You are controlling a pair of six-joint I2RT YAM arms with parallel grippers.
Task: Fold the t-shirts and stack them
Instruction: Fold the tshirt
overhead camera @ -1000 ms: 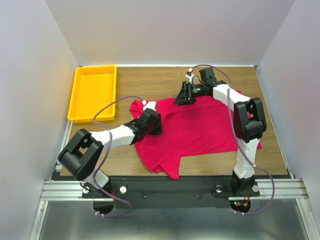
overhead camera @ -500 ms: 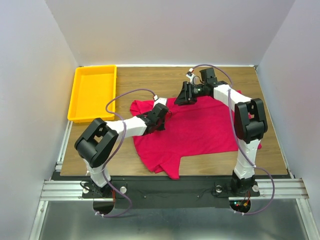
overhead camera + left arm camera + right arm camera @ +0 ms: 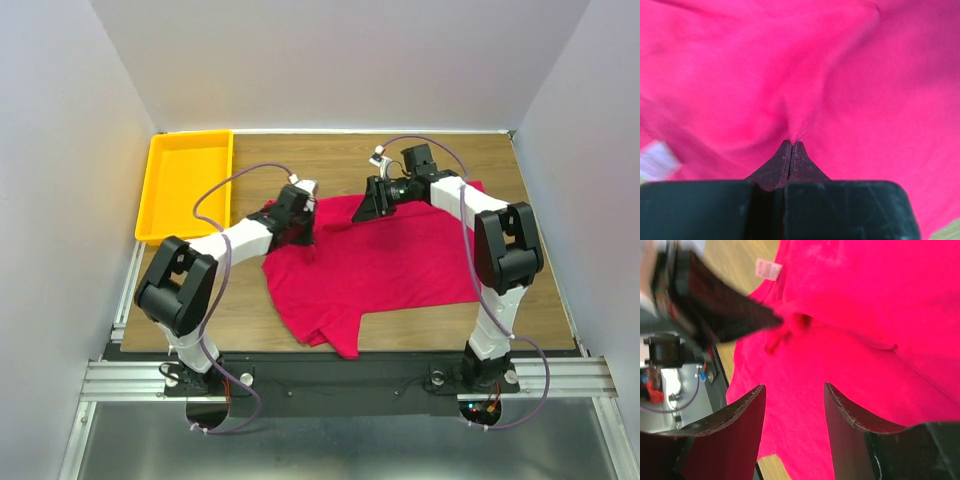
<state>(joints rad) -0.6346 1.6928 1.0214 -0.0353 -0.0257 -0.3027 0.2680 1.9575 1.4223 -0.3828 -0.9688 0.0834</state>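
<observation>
so the left claw [image 3: 791,144] is clamped on a tiny pinch of the t-shirt [image 3: 390,262], right claw [image 3: 794,389] sits apart; that pinch could slip if yanked

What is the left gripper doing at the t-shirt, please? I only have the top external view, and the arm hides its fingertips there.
Observer: In the left wrist view, the left gripper is shut on a small pinched ridge of the red t-shirt.
Operator: Thank you. Is the right gripper holding any cloth?
Observer: No. The right wrist view shows the right gripper open, with nothing between its fingers and only flat cloth behind them.
Operator: Does anything mark the collar?
Observer: A white label lies at the shirt's edge, just beyond where the left gripper pinches.
</observation>
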